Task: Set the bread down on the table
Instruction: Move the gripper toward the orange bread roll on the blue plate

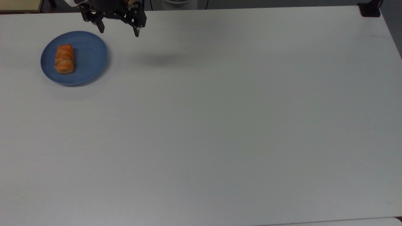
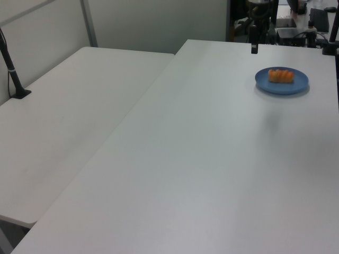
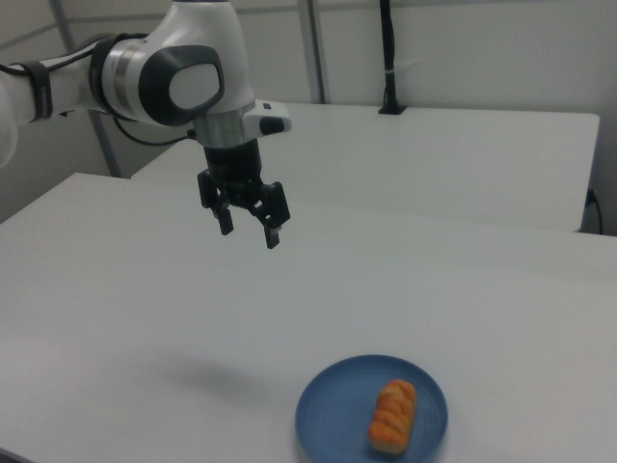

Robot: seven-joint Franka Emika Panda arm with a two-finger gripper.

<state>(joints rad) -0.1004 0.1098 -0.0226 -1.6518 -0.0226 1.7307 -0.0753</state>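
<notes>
The bread (image 1: 64, 59), a small golden-orange braided roll, lies on a round blue plate (image 1: 91, 59) near the top view's upper left. The same bread (image 3: 392, 416) and plate (image 3: 333, 410) sit at the bottom of the right view; in the left view the bread (image 2: 280, 75) lies on the plate (image 2: 296, 84) at the far right. My gripper (image 1: 119, 31) hangs open and empty above the white table (image 1: 220, 125), to the right of the plate in the top view. In the right view the gripper (image 3: 249, 232) hovers well above the tabletop, up and left of the plate.
A second white table (image 2: 69, 121) adjoins on the left view's left, with a black post clamped to its edge (image 2: 16, 84). A black clamp (image 1: 370, 9) sits at the top view's upper right corner. Equipment and cables (image 2: 312, 29) stand behind the table's far end.
</notes>
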